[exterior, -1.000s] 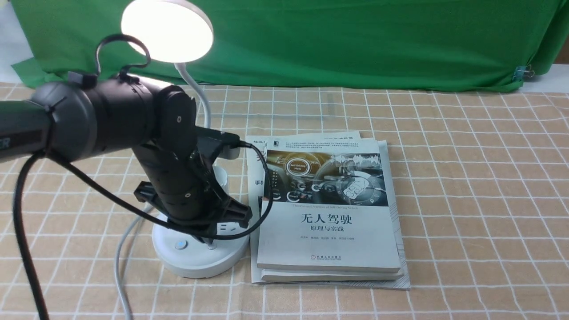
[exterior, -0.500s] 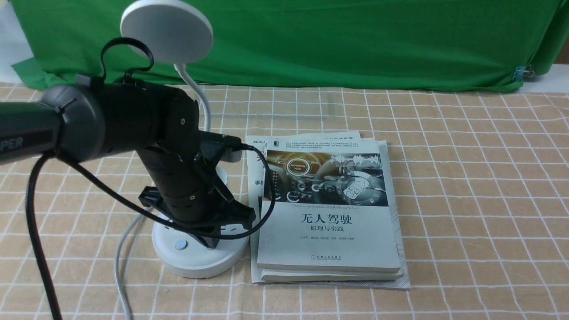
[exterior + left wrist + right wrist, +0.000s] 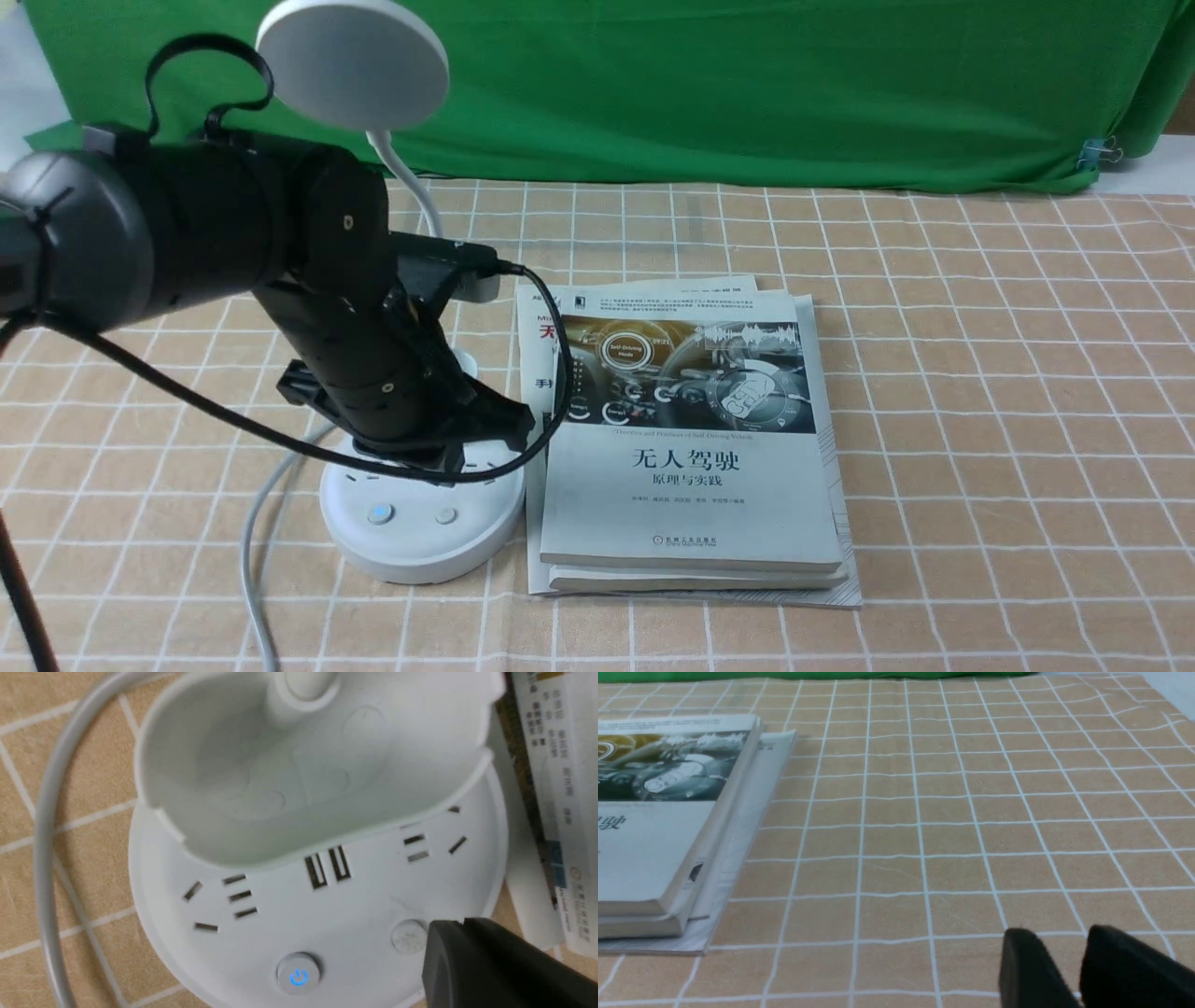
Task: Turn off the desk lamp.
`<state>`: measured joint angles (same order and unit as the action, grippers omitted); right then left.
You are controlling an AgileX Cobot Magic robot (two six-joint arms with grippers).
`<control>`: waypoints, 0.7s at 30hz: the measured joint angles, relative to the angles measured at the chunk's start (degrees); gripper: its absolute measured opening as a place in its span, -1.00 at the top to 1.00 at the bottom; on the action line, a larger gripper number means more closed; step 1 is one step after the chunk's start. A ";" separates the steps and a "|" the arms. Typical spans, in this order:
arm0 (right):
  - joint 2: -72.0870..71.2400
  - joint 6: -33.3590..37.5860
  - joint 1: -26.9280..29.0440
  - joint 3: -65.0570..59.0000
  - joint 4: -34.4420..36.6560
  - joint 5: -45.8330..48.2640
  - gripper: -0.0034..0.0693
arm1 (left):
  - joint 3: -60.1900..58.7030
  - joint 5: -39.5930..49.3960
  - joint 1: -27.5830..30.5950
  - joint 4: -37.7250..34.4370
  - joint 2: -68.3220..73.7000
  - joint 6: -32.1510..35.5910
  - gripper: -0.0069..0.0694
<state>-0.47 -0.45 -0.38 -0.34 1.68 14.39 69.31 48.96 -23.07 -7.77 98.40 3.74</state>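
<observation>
The desk lamp is white, with an unlit disc head [image 3: 352,61], a bendy neck [image 3: 411,182] and a round base [image 3: 420,551]. The base carries a blue-lit power button [image 3: 379,513] and a plain button [image 3: 446,514]. My left gripper [image 3: 453,457] hangs just above the base, shut and empty. In the left wrist view its closed tip [image 3: 448,927] sits right beside the plain button [image 3: 408,936], with the power button [image 3: 298,973] and the cup holder [image 3: 299,765] also in sight. My right gripper [image 3: 1059,935] is slightly open and empty over bare tablecloth.
A stack of books [image 3: 691,448] lies against the base's right side. The lamp's white cable [image 3: 252,551] runs off the base's left toward the front edge. A green cloth [image 3: 747,84] hangs along the back of the checked tablecloth.
The lamp head was lit one second ago and is now dark. My left gripper has risen off the base, uncovering the plain button.
</observation>
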 joint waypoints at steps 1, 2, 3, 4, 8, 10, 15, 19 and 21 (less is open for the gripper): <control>0.00 0.00 0.00 0.00 0.00 0.00 0.24 | 0.00 0.01 0.00 -0.19 -0.20 0.00 0.83; 0.00 0.00 0.00 0.00 0.00 0.00 0.24 | 0.00 0.07 0.00 -0.37 -0.46 0.00 0.83; 0.00 0.00 0.00 0.00 0.00 0.00 0.24 | 0.00 0.26 0.00 -0.43 -0.53 0.00 0.83; 0.00 0.00 0.00 0.00 0.00 0.00 0.24 | 0.00 0.73 0.00 -0.81 -0.65 0.00 0.83; 0.00 0.00 0.00 0.00 0.00 0.00 0.24 | -1.08 1.94 0.00 -1.76 -2.07 0.26 0.83; 0.00 0.00 0.00 0.00 0.00 0.00 0.24 | -2.92 0.89 -0.12 -2.36 -4.53 0.26 0.83; 0.00 0.00 0.00 0.00 0.00 0.00 0.24 | -12.01 -5.91 -1.75 -2.78 -17.45 0.26 0.83; 0.00 0.00 0.00 0.00 0.00 0.00 0.24 | -21.22 -12.48 -2.26 -4.46 -29.74 0.13 0.83; 0.00 0.00 0.00 0.00 0.00 0.00 0.24 | -27.16 -17.53 -2.26 -4.95 -38.28 0.01 0.83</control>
<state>-0.47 -0.45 -0.38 -0.34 1.68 14.39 42.16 31.43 -25.32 -12.72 60.12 3.74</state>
